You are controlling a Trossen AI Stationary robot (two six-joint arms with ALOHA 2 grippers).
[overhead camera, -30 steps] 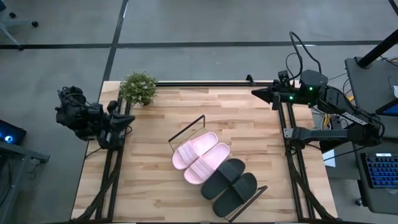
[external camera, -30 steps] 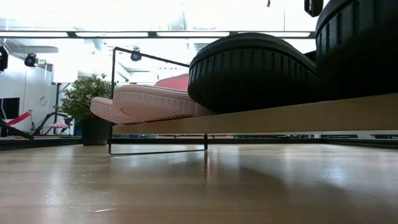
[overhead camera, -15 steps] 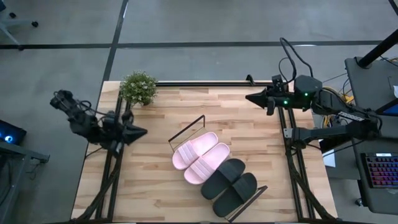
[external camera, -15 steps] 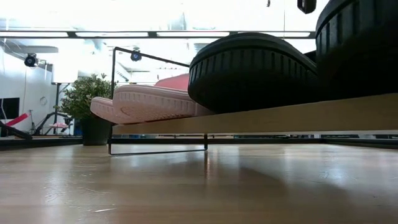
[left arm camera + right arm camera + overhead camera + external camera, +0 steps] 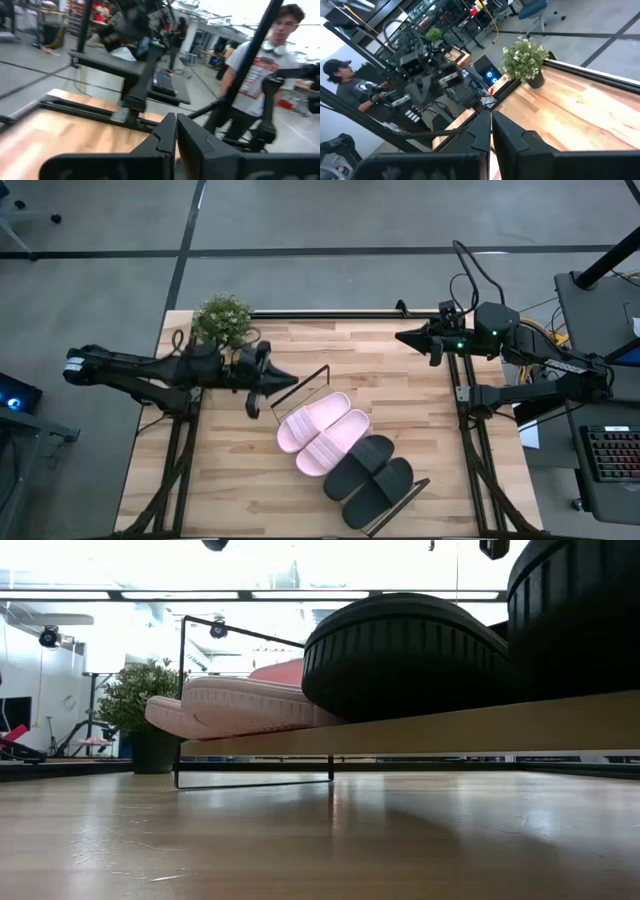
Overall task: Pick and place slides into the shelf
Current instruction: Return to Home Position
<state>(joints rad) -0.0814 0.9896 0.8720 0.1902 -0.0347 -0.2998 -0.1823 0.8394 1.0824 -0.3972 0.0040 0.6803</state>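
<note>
The shelf (image 5: 450, 730), a light-wood board with black wire ends (image 5: 300, 388), lies slantwise at the table's middle. On it rest two pale pink slides (image 5: 322, 430) and two black slides (image 5: 368, 475), side by side, soles on the board. In the low view the pink slides (image 5: 240, 705) and black slides (image 5: 400, 655) sit on the board's top. My left gripper (image 5: 290, 377) is shut, points level toward the table's right, and hangs in the air by the shelf's far-left wire end. My right gripper (image 5: 402, 337) is shut, high over the far right, holding nothing.
A potted plant (image 5: 222, 320) stands at the table's far left corner. Black arm stands run along the left edge (image 5: 180, 450) and the right edge (image 5: 470, 440). A person (image 5: 255, 75) stands beyond the table's right side, and another person (image 5: 345, 85) beyond its left side.
My left arm has swung out from the table's left edge toward the middle, ending near the shelf's far-left wire end, with its fingers shut throughout. The slides and the shelf have stayed in place.
</note>
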